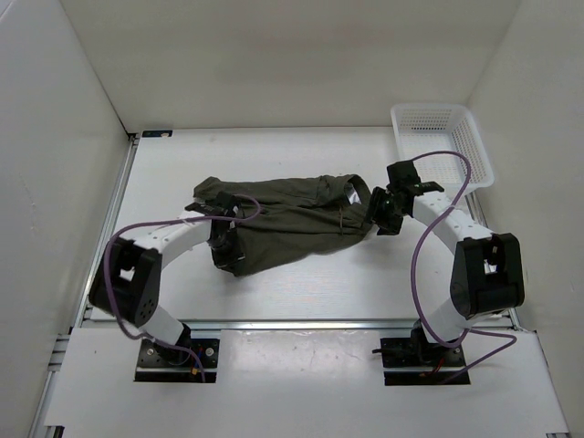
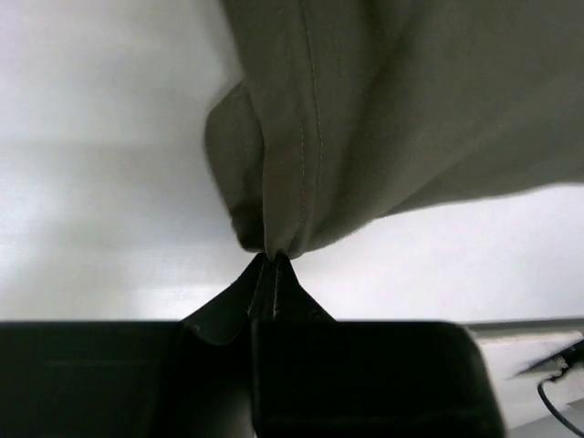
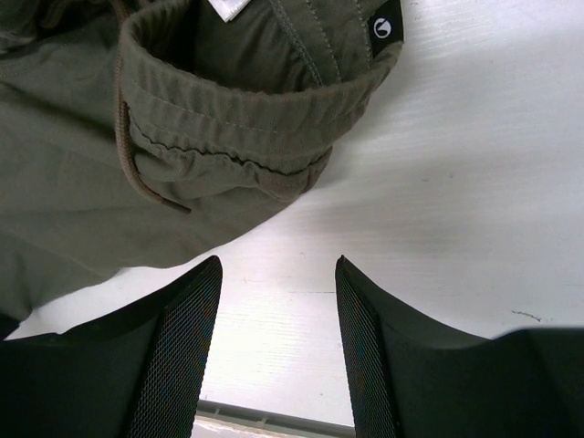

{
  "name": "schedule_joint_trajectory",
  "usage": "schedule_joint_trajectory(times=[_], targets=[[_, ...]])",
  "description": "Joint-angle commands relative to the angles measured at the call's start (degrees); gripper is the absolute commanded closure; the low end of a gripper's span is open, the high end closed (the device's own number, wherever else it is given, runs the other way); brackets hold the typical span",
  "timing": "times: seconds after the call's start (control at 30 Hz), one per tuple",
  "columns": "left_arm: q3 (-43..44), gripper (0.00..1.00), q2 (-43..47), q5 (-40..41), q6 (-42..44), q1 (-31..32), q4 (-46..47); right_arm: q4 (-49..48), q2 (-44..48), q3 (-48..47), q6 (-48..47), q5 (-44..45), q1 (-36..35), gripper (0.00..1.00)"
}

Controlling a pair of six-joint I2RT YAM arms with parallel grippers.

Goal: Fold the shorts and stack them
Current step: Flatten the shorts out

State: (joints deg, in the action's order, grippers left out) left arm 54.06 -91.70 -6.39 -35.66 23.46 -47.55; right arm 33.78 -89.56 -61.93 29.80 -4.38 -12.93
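Shorts [image 1: 292, 224] pinched at a hem edge by left jaws; right jaws apart near waistband [image 3: 228, 128]

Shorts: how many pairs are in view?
1. The shorts lie bunched mid-table between the arms. The left gripper pinches a fold near their left end, and the open right gripper hovers by the waistband. A second pair under the bunched fabric cannot be ruled out.

FREE: you have bare white table [image 1: 301, 292] on the near side of the dark olive-green fabric shorts [image 1: 292, 219], plus a strip beyond them | BLOCKED: the shorts span the middle; a white plastic lattice basket [image 1: 398, 128] fills the far right corner | LIMITS: white side walls [image 1: 55, 182] hem both flanks.
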Motion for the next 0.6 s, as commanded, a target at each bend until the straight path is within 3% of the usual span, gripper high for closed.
schedule_joint_trajectory(times=[0.0,0.2,0.27,0.3,0.37,0.43,0.57], targets=[[-1.7,0.90,9.3,2.2,-2.7,-1.6,-1.6,0.4,2.0,1.3,-0.2,1.0,-0.1,0.42],[-2.5,0.90,11.8,5.8,-6.0,-4.7,-4.0,0.4,2.0,1.3,-0.2,0.5,-0.1,0.42],[-1.2,0.74,11.8,6.4,-7.2,-4.7,-4.9,0.4,2.5,1.8,-0.2,0.5,-0.1,0.42],[-1.2,0.39,11.8,6.4,-7.2,-4.7,-5.4,0.4,2.5,1.8,-0.7,0.5,-0.1,0.42],[-1.2,0.17,13.2,4.2,-7.9,-4.7,-5.4,0.4,3.2,2.3,-0.7,0.5,0.5,0.42],[-1.8,0.03,15.2,2.9,-9.9,-4.2,-5.4,-0.1,3.2,2.3,-0.7,0.0,1.1,0.36],[-3.1,0.00,16.5,-0.2,-12.6,-0.8,-4.3,-1.4,3.2,3.4,-0.7,-2.7,2.1,0.36]])
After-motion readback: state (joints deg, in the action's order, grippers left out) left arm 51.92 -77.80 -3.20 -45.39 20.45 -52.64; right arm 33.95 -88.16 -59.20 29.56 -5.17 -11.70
